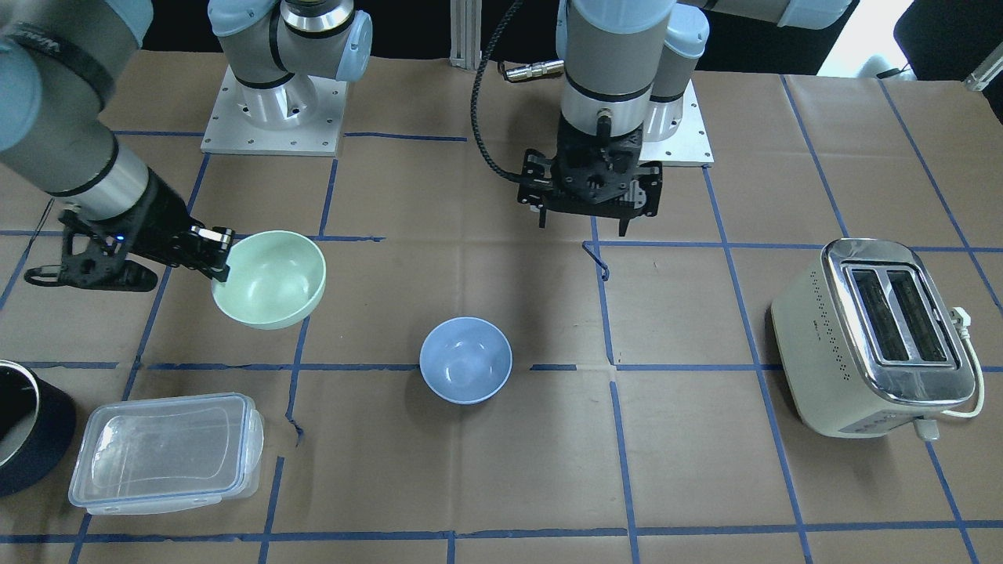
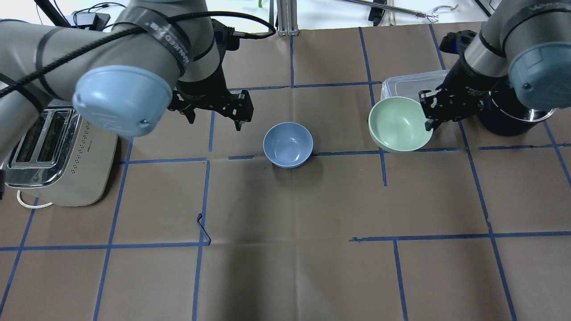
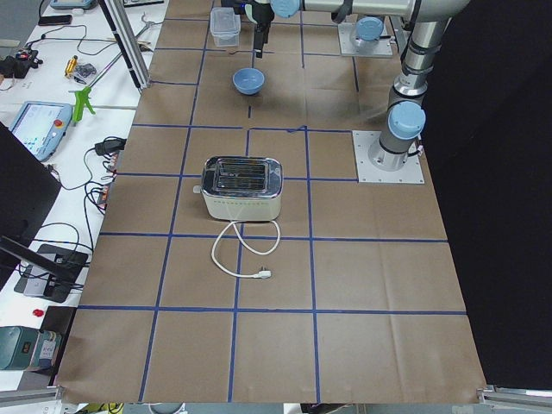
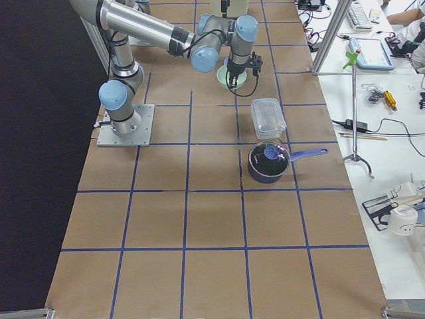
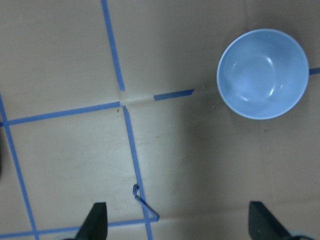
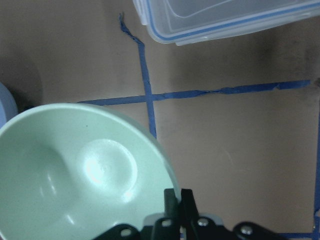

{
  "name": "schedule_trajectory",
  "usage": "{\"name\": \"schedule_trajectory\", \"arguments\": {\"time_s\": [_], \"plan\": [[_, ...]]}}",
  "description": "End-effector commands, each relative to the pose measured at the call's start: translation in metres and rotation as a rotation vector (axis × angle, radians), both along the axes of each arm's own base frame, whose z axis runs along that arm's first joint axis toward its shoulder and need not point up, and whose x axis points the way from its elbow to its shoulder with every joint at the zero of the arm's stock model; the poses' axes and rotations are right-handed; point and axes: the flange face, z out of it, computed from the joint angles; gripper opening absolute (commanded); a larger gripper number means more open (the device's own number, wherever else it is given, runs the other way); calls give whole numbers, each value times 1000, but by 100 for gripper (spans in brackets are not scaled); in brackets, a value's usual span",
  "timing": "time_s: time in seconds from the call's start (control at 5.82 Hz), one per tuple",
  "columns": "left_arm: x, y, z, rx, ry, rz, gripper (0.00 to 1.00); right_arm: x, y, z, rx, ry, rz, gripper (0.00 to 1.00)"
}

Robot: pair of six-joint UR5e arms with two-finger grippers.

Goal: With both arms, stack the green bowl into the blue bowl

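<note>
- Table (image 1: 486, 478) is covered in brown paper, marked into squares with blue tape (image 1: 624, 439); one tape end (image 1: 597, 258) is curled up near the middle.
- Side benches (image 3: 52, 164) with cables and tools are seen along the table's far edge in both side views.
- A cream and chrome two-slot toaster (image 1: 874, 337) is placed on the robot's left side, with its cord lying loose beside it.
- A clear lidded food container (image 1: 164, 450) and a dark saucepan (image 4: 269, 161) with a blue handle are set on the robot's right side, near each other.
- Green bowl (image 1: 270, 278): pale mint, glossy, plain and empty. It is held by its rim on the robot's right side, slightly tilted. It seems to be raised off the paper, though the gap is not plainly seen.
- Right gripper (image 1: 222, 254) is clamped on the green bowl's rim, one finger inside and one outside.
- Blue bowl (image 1: 465, 359): pale periwinkle, smooth and empty. It is set upright on the paper near the table's middle, on a tape line, well apart from the green bowl.
- Left gripper (image 2: 215, 122) is held above the table with fingers spread wide and nothing between them, pointed down, beside the blue bowl and not touching it.
</note>
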Motion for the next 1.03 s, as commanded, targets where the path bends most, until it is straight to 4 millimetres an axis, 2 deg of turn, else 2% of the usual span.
{"name": "schedule_trajectory", "arguments": {"time_s": [0.0,0.17,0.34,0.52,0.86], "plan": [[46,5,29,71,-10,83,98,100,3,-17,-25,13,-61,6],[46,4,36,59,8,101,98,144,-3,-38,-57,4,-94,6],[51,8,43,48,17,116,98,179,-3,-59,-69,-2,-122,6],[62,5,45,42,25,141,98,195,-6,-75,-77,-8,-136,6],[72,16,49,29,27,164,98,201,-12,-103,-52,-1,-133,6]]}}
